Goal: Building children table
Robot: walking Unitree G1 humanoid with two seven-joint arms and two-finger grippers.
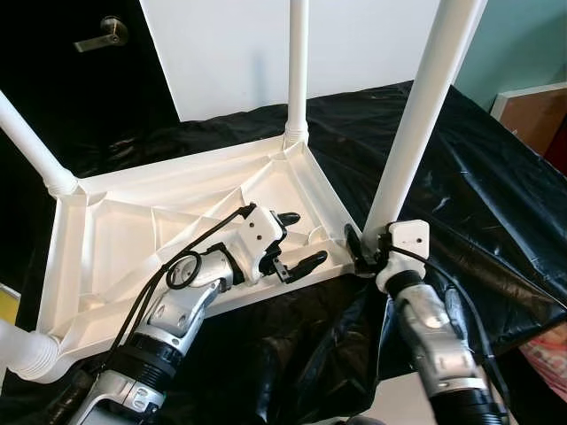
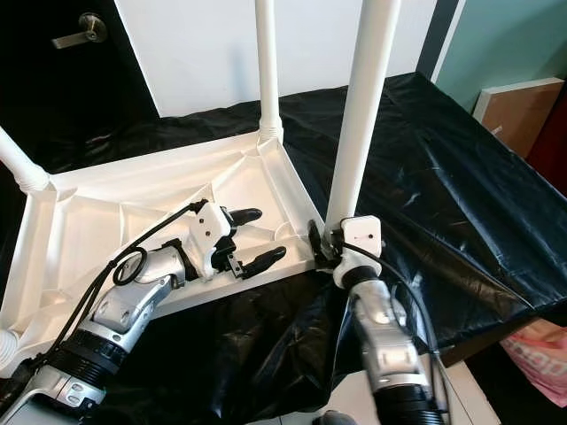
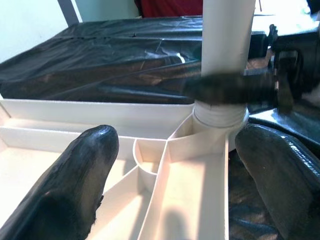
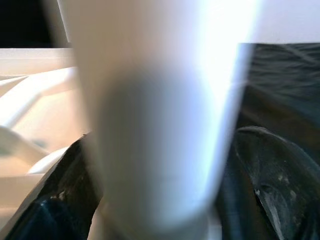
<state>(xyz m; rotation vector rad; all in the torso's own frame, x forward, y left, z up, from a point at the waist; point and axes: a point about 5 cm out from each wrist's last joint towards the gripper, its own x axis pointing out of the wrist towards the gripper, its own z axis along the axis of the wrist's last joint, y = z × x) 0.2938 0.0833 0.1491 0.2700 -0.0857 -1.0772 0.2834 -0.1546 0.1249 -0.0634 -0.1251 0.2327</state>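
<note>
A white plastic children's table [image 1: 133, 230] lies upside down on a black cloth. Legs stand in its corners: a far one [image 1: 298, 71] upright, a near right one [image 1: 425, 106], and one at the far left [image 1: 31, 146] slanting out of view. My right gripper [image 1: 370, 245] is shut on the near right leg just above its socket; in the right wrist view that leg [image 4: 155, 125] sits between both fingers [image 4: 270, 180]. My left gripper [image 1: 297, 239] hovers open over the table's ribbed underside, pointing toward that same leg [image 3: 225, 40], with nothing between its fingers [image 3: 80, 175].
The black cloth [image 1: 496, 195] covers the work surface and drops off at the near edge. A dark door with a lever handle [image 1: 102, 35] is at the back left, and a brown board [image 1: 536, 111] leans at the right. Something pink [image 1: 549, 354] lies low right.
</note>
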